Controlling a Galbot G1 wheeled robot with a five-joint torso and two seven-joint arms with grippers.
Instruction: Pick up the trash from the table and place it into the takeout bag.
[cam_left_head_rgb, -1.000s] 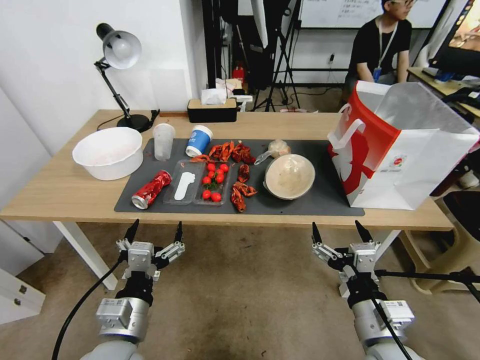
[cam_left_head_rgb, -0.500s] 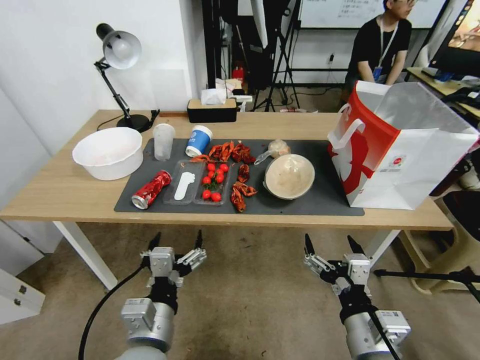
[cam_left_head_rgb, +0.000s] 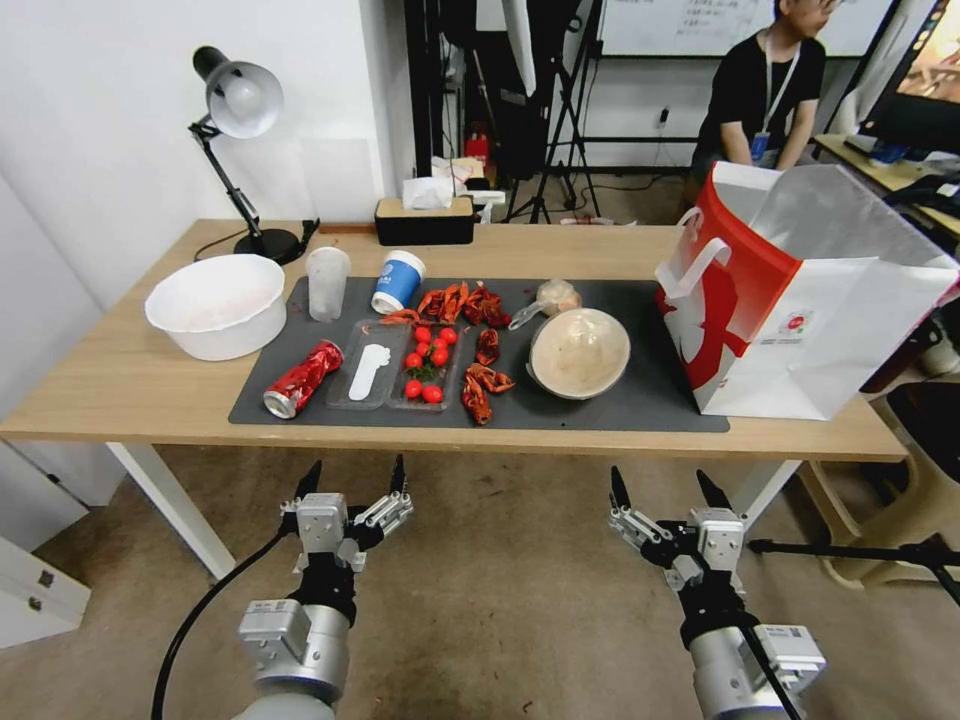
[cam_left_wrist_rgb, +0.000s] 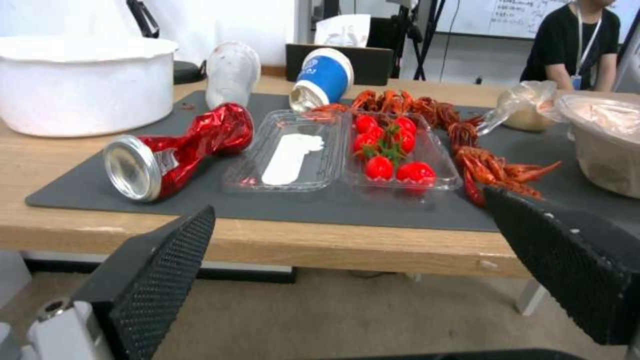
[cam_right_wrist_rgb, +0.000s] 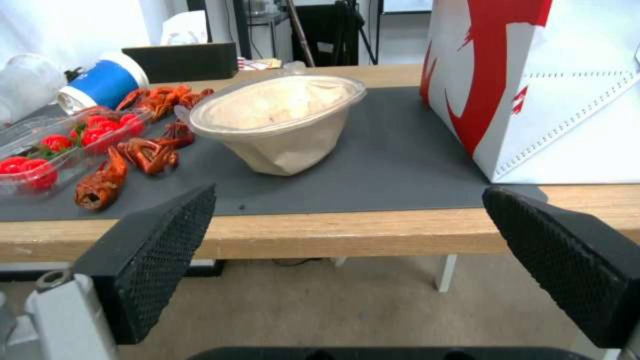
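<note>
While both arms hang below the near edge of the table (cam_left_head_rgb: 130, 390), we find nothing gripped. We record the left gripper (cam_left_head_rgb: 352, 482) over the floor, near the table's left half, fingers spread with empty space between them. We record the right gripper (cam_left_head_rgb: 665, 490) likewise low and near, below the table's right half, its fingers also spread and empty.

On the dark grey mat (cam_left_head_rgb: 650, 395) we note the task items as follows. A crushed red drink can (cam_left_head_rgb: 303, 377) lies on its side at the mat's near-left corner, open end toward us. Far of it a clear plastic cup (cam_left_head_rgb: 327, 282) lies on its side, and just right of that cup a blue-and-white paper cup (cam_left_head_rgb: 398, 281) lies on its side. The beige shallow bowl (cam_left_head_rgb: 579, 351) sits right of centre on the mat; the small clear wrapped bundle with spoon (cam_left_head_rgb: 547, 298) lies just beyond its far-left rim — whether they touch we cannot tell.

The takeout bag (cam_left_head_rgb: 800, 300) stands at the right end of the table, mouth open, its near corner on the mat's right edge, apart from the bowl.

Other items on the mat: a clear tray (cam_left_head_rgb: 405, 365) holding cherry tomatoes, and crayfish shells (cam_left_head_rgb: 478, 385) scattered between tray and bowl. Left of the mat a large white bowl (cam_left_head_rgb: 216, 304) rests on bare wood.
</note>
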